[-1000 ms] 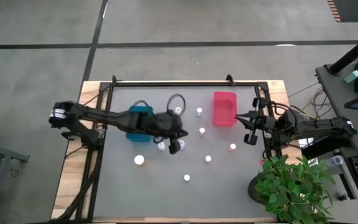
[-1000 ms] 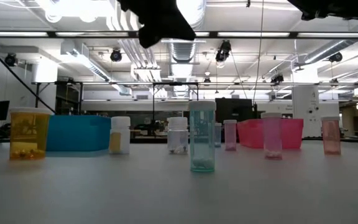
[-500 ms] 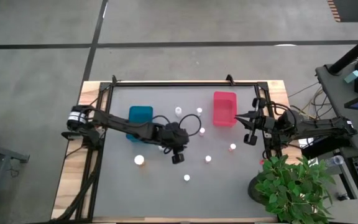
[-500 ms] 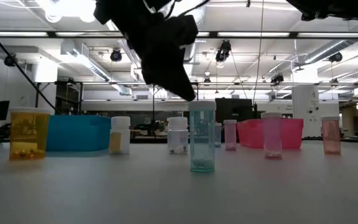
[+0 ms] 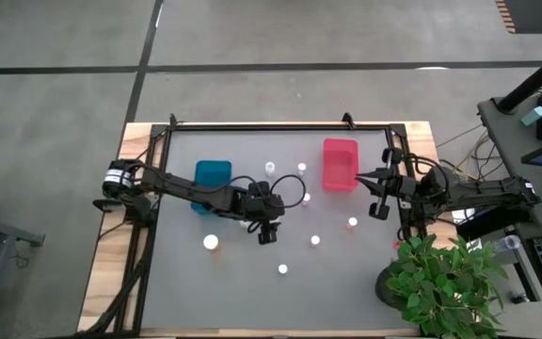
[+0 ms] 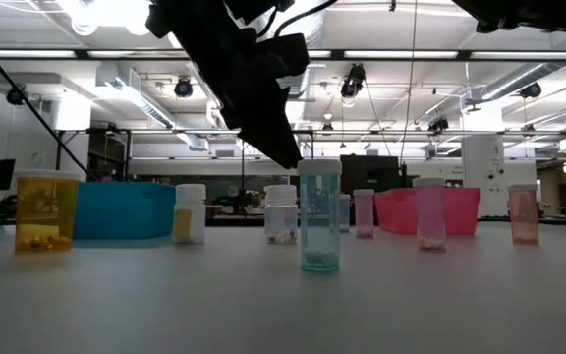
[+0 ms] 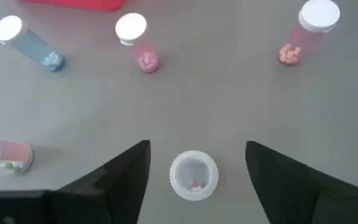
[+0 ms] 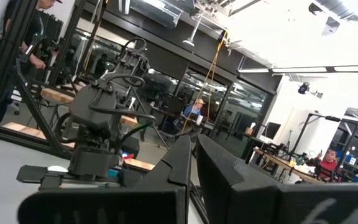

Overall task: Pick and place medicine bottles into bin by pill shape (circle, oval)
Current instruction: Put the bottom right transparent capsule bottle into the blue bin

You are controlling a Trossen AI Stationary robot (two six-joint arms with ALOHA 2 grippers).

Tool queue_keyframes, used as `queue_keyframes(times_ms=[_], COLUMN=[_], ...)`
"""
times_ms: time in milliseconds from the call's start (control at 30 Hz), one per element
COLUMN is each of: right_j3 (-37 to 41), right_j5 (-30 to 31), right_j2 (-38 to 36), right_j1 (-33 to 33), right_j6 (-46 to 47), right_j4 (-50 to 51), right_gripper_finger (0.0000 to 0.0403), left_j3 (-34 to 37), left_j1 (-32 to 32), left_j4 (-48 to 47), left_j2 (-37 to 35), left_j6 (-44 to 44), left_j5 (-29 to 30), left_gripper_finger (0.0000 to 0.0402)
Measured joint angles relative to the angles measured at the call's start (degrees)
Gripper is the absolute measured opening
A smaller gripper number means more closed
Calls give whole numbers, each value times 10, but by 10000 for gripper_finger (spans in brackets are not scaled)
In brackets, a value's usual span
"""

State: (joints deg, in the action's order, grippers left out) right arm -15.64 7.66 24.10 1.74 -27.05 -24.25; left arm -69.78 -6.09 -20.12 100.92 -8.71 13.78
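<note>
Step in hand: pick approach. Left gripper (image 7: pixel 194 165) hangs spread wide over 1 upright bottle (image 7: pixel 193 175) mid-table, between its fingers, untouched. Right gripper (image 5: pixel 378 193) waits pinched together, empty, beside red bin (image 5: pixel 340 165). Next: descend, clamp bottle, read pill shape

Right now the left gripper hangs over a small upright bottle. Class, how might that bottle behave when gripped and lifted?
Probably light: the bottle shows only a few pills inside. Its round body may roll if the open left gripper tips it over. The smooth-looking plastic could slip, so a centred squeeze seems wise.
</note>
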Motion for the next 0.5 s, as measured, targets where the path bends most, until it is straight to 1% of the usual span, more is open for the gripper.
queue_keyframes(times_ms=[267,500], right_j3=[0,0], right_j5=[0,0], right_j2=[0,0], right_j1=[0,0], right_j6=[0,0], right_j4=[1,1], right_gripper_finger=[18,18], left_j3=[27,32], left_j1=[0,0], left_j4=[0,15], left_j2=[2,12], left_j6=[2,2], left_j5=[-4,-2], left_gripper_finger=[257,256])
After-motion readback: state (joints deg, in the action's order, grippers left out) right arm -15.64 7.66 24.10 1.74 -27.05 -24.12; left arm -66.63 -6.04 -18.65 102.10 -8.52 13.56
